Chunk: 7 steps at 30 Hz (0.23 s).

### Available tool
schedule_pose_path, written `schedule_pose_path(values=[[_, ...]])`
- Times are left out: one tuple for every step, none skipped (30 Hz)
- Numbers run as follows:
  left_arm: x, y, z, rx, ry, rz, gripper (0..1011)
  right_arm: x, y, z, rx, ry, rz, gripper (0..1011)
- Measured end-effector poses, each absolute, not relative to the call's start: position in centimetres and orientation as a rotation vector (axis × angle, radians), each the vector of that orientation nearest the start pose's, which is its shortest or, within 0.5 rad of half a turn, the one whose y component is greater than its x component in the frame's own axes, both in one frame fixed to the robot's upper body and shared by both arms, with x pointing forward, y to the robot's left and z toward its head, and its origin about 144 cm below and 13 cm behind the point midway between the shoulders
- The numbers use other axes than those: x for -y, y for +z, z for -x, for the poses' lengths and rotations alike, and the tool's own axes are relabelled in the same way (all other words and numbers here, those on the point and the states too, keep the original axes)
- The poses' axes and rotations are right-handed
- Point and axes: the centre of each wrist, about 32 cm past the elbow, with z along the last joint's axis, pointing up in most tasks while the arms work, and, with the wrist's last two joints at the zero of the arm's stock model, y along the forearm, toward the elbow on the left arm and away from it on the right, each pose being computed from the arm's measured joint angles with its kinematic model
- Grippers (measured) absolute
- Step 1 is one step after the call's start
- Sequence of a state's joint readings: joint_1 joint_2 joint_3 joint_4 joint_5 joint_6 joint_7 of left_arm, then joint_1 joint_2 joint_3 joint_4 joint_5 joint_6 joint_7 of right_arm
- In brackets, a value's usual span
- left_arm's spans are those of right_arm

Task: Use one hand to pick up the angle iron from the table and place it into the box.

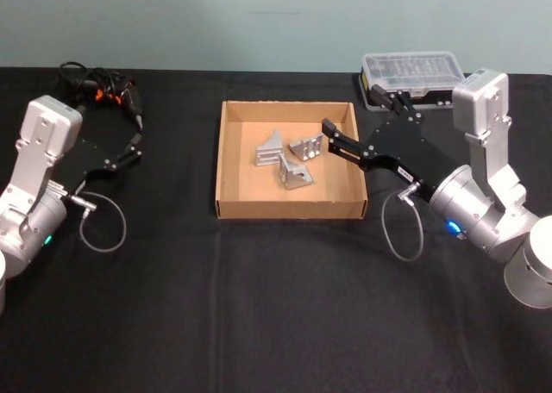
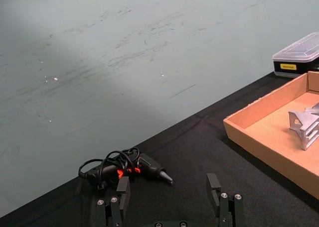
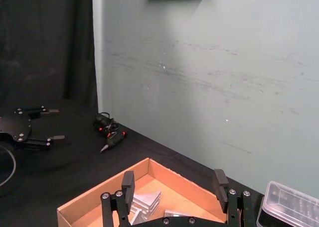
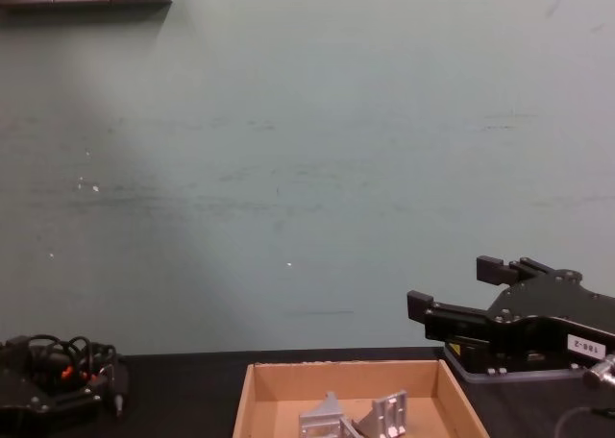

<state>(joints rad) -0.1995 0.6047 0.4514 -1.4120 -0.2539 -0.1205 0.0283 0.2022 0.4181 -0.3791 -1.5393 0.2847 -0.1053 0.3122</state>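
Note:
Three silver angle irons [image 1: 296, 176] lie inside the tan box [image 1: 289, 209] at the middle of the black table [image 1: 259, 307]. My right gripper [image 1: 358, 115] hangs open and empty above the box's right wall, its lower finger reaching over the box's inside. The right wrist view looks between the open fingertips [image 3: 174, 183] down at the box [image 3: 99, 192] and the angle irons [image 3: 147, 202]. The chest view has the right gripper [image 4: 456, 284] above the box [image 4: 346, 373]. My left gripper [image 1: 134, 121] rests open at the far left, well away from the box.
A black case with a clear lid [image 1: 414, 74] stands behind the right arm. A black glue gun with a coiled cord [image 1: 103, 87] lies at the back left, just beyond the left gripper [image 2: 168, 187]. Grey cables loop off both wrists onto the table.

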Motion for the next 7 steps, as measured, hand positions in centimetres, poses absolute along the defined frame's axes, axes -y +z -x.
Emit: schedule_pose_path(values=[[-30.97,113.98,-48.86,0.285,1.248,-0.304,1000,24.16,117.84,-49.6,0.214,-0.915,0.041,1002],[-30.97,113.98,-48.86,0.285,1.248,-0.304,1000,24.16,117.84,-49.6,0.214,-0.915,0.041,1002],[-30.96,113.98,-48.86,0.285,1.248,-0.304,1000,24.16,117.84,-49.61,0.213,-0.915,0.041,1002],[-30.97,113.98,-48.86,0.285,1.248,-0.305,1000,24.16,117.84,-49.61,0.213,-0.915,0.041,1002],[-30.96,113.98,-48.86,0.285,1.248,-0.305,1000,24.15,117.84,-49.61,0.213,-0.915,0.041,1002],[-30.97,113.98,-48.86,0.285,1.248,-0.304,1000,24.15,117.84,-49.61,0.213,-0.915,0.041,1002],[-30.97,113.98,-48.86,0.285,1.248,-0.305,1000,24.15,117.84,-49.61,0.213,-0.915,0.041,1002]])
